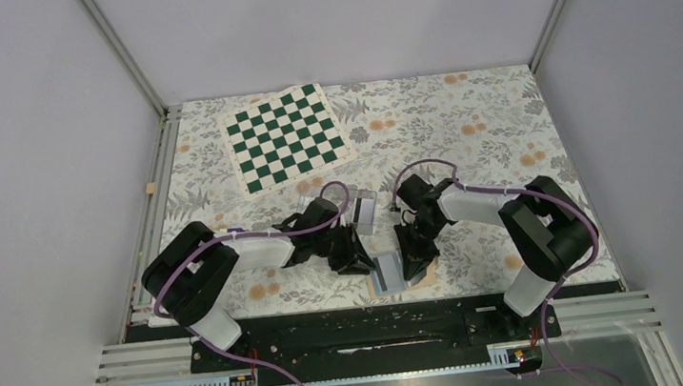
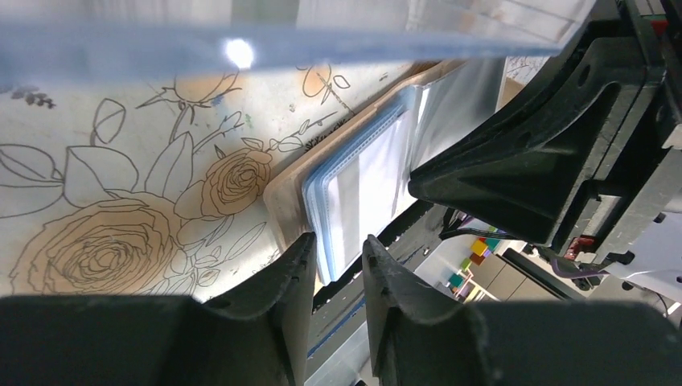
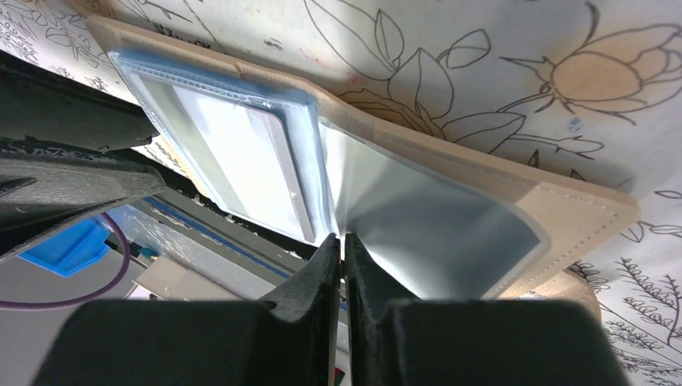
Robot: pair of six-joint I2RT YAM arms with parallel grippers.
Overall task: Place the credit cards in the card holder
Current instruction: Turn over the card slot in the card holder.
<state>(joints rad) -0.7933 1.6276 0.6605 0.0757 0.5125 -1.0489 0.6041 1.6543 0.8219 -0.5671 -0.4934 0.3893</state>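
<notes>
The tan card holder lies open at the table's front edge, its light-blue clear sleeves facing up. In the right wrist view a pale card sits inside the left sleeve. My right gripper is shut on the edge of a clear sleeve at the fold and holds it raised. It also shows in the top view. My left gripper is slightly open and empty, its tips at the near edge of the holder. It also shows in the top view. A loose white card with a dark stripe lies in the clear plastic box.
A clear plastic box stands just behind the two grippers, and its edge crosses the top of the left wrist view. A green-and-white chessboard mat lies at the back left. The black front rail runs right below the holder.
</notes>
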